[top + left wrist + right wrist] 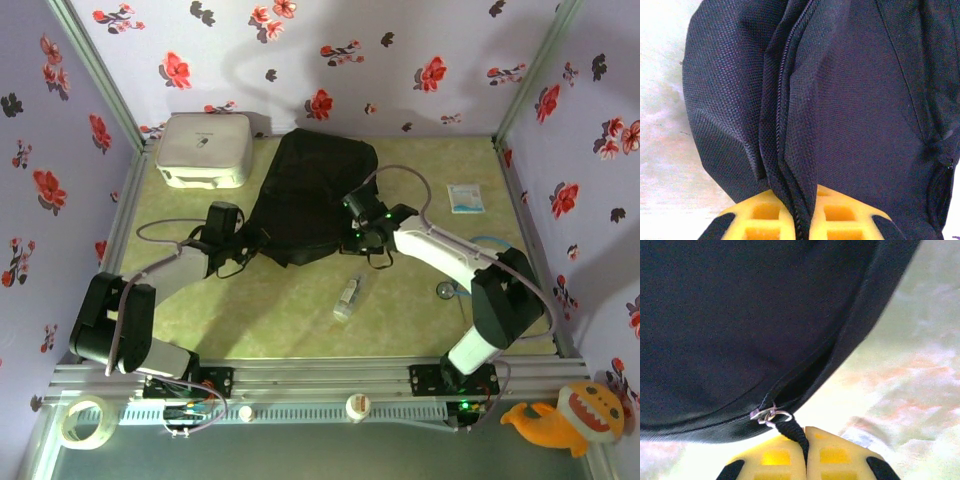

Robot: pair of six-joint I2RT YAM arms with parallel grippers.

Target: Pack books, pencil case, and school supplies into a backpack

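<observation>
Currently the left gripper (801, 212) is pinching a fold of the backpack (310, 190) along its zipper (781, 90), jaws clenched on fabric. The right gripper (806, 450) is clamping the zipper pull cord (792, 430). The backpack is lying mid-table toward the far side, both wrist views cropping it, its opening hard to make out.

I can read no text here; the print on the small packet (465, 198) and the white box (203, 150) is too small.
</observation>
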